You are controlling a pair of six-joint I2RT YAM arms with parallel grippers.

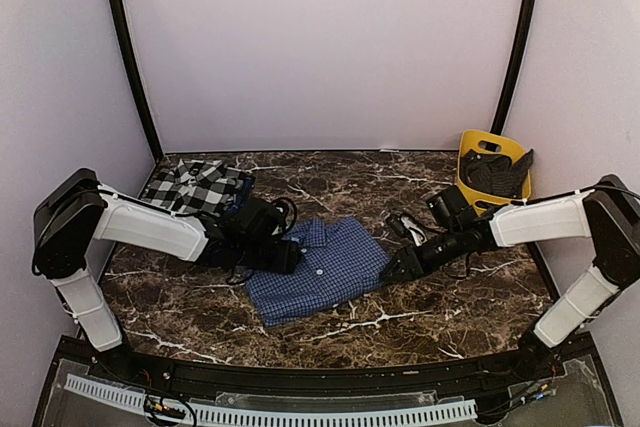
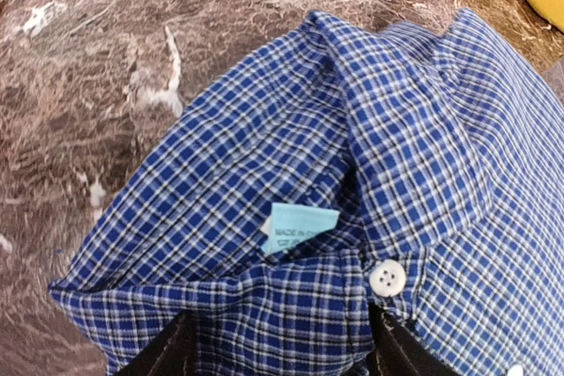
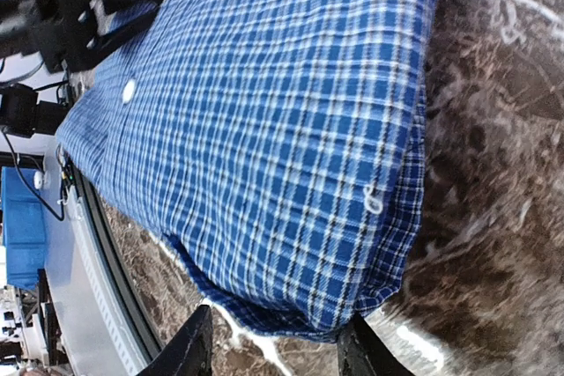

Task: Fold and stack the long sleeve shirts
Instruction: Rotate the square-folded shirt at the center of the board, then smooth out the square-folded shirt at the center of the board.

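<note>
Left gripper (image 2: 280, 334) and right gripper (image 3: 275, 328) are each part open, apparently straddling edges of the blue shirt (image 1: 320, 272)

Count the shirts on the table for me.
2. The blue checked shirt lies folded at the middle of the table; the black-and-white plaid shirt sits at its far left corner. The yellow bin holds dark items I cannot identify.
</note>
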